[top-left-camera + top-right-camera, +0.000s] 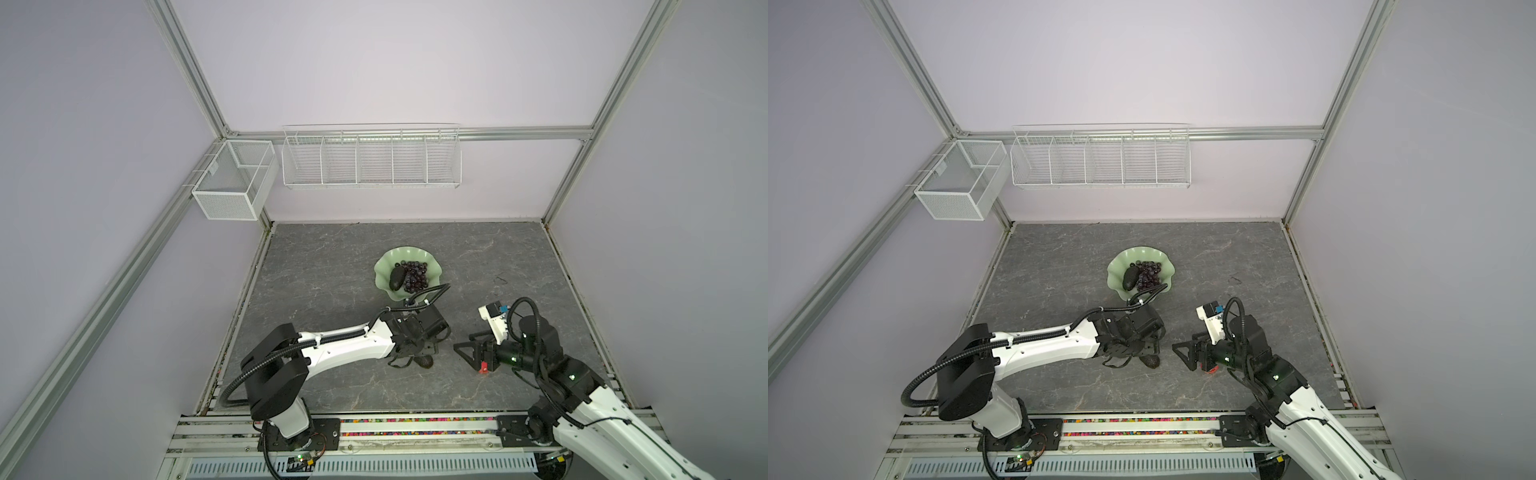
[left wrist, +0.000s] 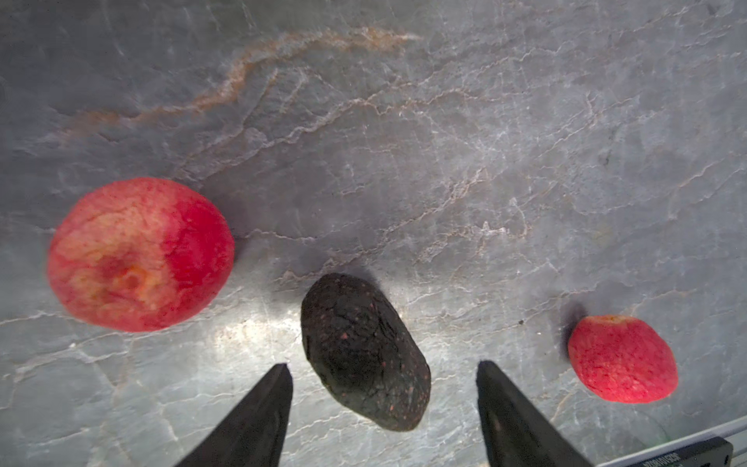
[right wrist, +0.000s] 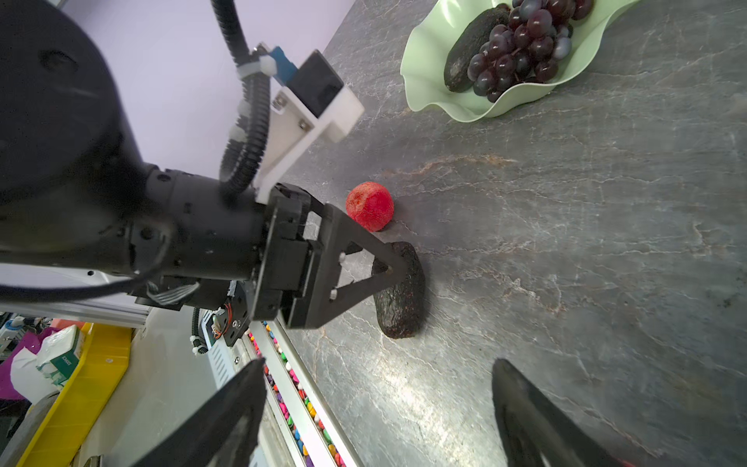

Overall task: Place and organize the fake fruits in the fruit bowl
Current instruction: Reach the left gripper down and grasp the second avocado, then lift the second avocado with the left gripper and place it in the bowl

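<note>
The pale green fruit bowl (image 1: 384,266) (image 3: 428,60) stands mid-table and holds one dark avocado (image 1: 396,279) beside the purple grapes (image 1: 415,275) (image 3: 521,44). A second avocado (image 2: 364,351) (image 3: 400,307) (image 1: 427,362) lies on the table. My left gripper (image 2: 384,368) (image 1: 415,353) hangs open over it, with a jaw on each side and neither touching. One red apple (image 2: 139,254) (image 3: 370,206) and another (image 2: 622,360) rest on the table either side of it. My right gripper (image 3: 380,368) (image 1: 463,355) is open and empty, just right of the left one; a bit of apple (image 1: 483,368) shows beneath it.
One white wire basket hangs on the back wall and another on the left wall. An aluminium rail with coloured beads (image 1: 415,420) (image 3: 291,404) runs along the table's front edge. Walls enclose the table at left, right and back. A small dark mark (image 1: 500,279) lies right of the bowl.
</note>
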You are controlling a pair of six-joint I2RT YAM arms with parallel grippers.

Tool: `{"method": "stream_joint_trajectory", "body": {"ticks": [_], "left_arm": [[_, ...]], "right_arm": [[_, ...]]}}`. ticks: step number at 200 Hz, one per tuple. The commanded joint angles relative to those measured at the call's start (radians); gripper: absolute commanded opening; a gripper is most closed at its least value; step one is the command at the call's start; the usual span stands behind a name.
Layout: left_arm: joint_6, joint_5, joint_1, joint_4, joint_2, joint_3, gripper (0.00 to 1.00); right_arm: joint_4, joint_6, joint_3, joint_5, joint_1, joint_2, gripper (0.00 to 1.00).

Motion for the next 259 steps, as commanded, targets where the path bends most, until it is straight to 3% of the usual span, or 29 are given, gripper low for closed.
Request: {"method": "stream_joint_trajectory", "body": {"ticks": [1, 98, 130, 164, 193, 226, 259], "left_arm": [[-0.058, 0.014, -0.007, 0.006, 0.042, -0.001, 0.72], [-0.022, 0.036, -0.008, -0.032, 0.14, 0.061, 0.66], [-0.022, 0.041, -0.002, -0.034, 0.16, 0.077, 0.54], [0.088, 0.017, 0.03, -0.038, 0.111, 0.125, 0.44], [0.184, 0.015, 0.093, -0.064, 0.039, 0.174, 0.43], [0.356, 0.035, 0.225, -0.04, -0.024, 0.259, 0.43], [0.551, 0.056, 0.422, -0.037, 0.089, 0.443, 0.44]], "right_arm": [[-0.011, -0.008, -0.011, -0.018, 0.007, -0.023, 0.88], [-0.025, 0.0, -0.022, 0.013, 0.007, -0.042, 0.88], [-0.029, -0.001, -0.02, 0.013, 0.007, -0.031, 0.88], [-0.023, 0.002, -0.016, 0.043, 0.007, -0.026, 0.89], [0.012, 0.008, 0.047, 0.082, 0.003, 0.027, 0.89], [0.065, -0.024, 0.189, 0.089, -0.017, 0.169, 0.89], [0.149, -0.034, 0.311, 0.063, -0.043, 0.383, 0.89]]}}
